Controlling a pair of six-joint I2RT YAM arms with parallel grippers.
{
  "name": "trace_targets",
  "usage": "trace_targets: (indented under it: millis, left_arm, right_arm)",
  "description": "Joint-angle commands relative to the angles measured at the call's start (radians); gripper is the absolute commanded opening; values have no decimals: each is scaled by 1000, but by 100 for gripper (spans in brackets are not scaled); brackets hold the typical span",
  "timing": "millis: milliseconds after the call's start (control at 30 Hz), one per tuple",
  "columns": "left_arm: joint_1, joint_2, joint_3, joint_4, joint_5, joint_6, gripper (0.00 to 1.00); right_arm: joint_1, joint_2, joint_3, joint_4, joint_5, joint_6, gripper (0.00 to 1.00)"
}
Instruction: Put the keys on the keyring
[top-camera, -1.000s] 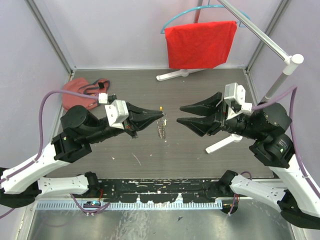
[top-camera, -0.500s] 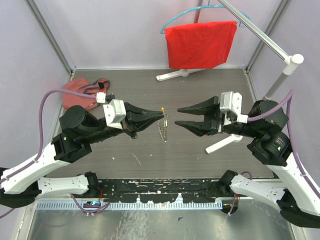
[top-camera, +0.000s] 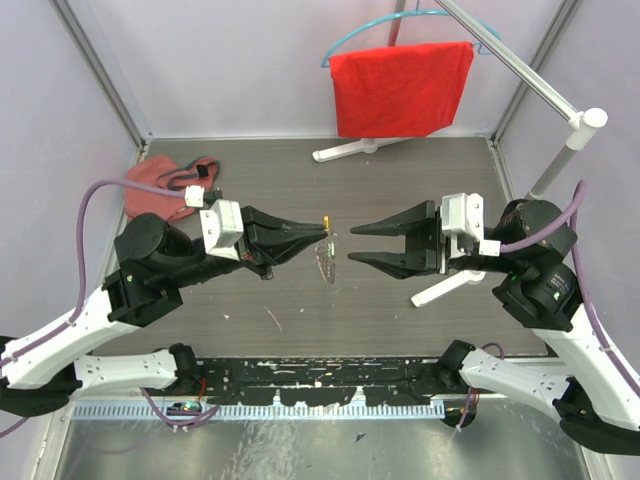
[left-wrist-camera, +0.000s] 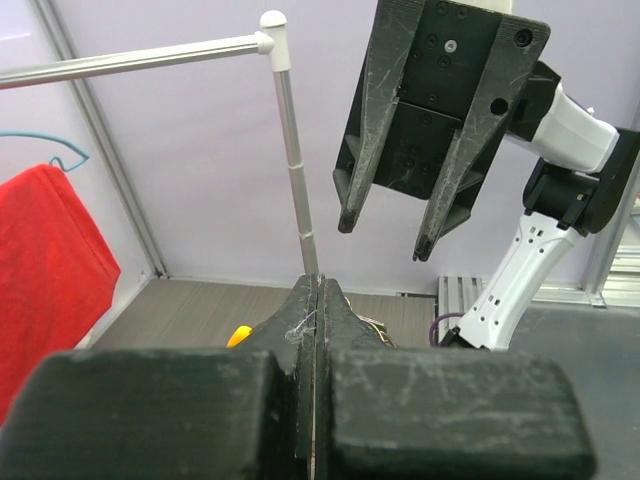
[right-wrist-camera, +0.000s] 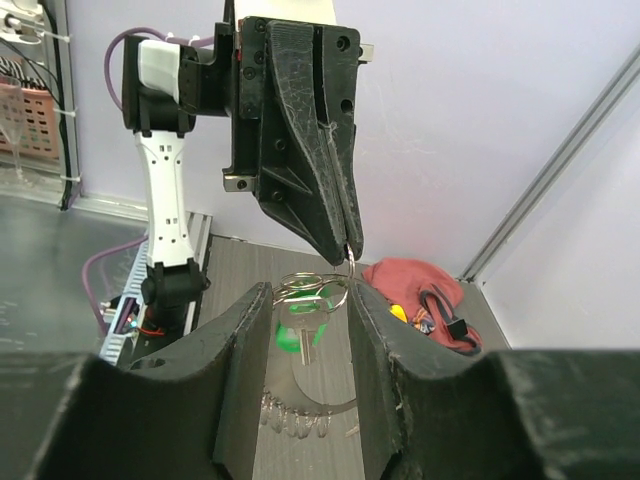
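Over the dark surface (top-camera: 400, 180), left tool (top-camera: 322, 232) pinches a silvery beaded keyring (top-camera: 326, 260); spread right tool (top-camera: 352, 243) at 3 o'clock may knock it free.

Bench (top-camera: 400, 180): dark grey-brown, fine wood-grain streaks, white flecks along near edge.
Left claw (top-camera: 325, 232) and right claw (top-camera: 351, 244): matte black. Arms (top-camera: 60, 340) white, cables (top-camera: 95, 200) purple.
Keyring (top-camera: 325, 255): silvery, one yellow segment.
Key (right-wrist-camera: 290, 335) beside keyring: bright green head.
Towel (top-camera: 400, 88) behind keyring: plain red, on teal hanger (top-camera: 345, 42).
Pouch (top-camera: 160, 185) left of keyring: faded red.
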Motion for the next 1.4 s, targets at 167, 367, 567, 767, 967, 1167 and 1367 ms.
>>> trace_targets:
  millis: [167,367,567,767,967,1167,1367]
  left_arm:
    - [-3,1,9,73,70,-20,0]
    - [-3,8,16,71,98,-25,0]
    - [-3,13,22,65,124,-25,0]
    - [-3,10,24,62,131,-24,0]
    - [-3,11,29,58,133,-20,0]
    - [-3,10,32,53,129,-17,0]
    - [-3,12,32,54,130,-14,0]
  right_arm:
    - [-1,19,27,94,-40,53,42]
    - [-1,30,27,94,-36,62,42]
    - [-1,39,28,93,-40,71,41]
    - [-1,51,30,87,-50,75,37]
    - [-1,57,29,86,-62,82,32]
    - [0,63,30,78,-71,79,23]
    - [-1,63,37,68,-72,76,4]
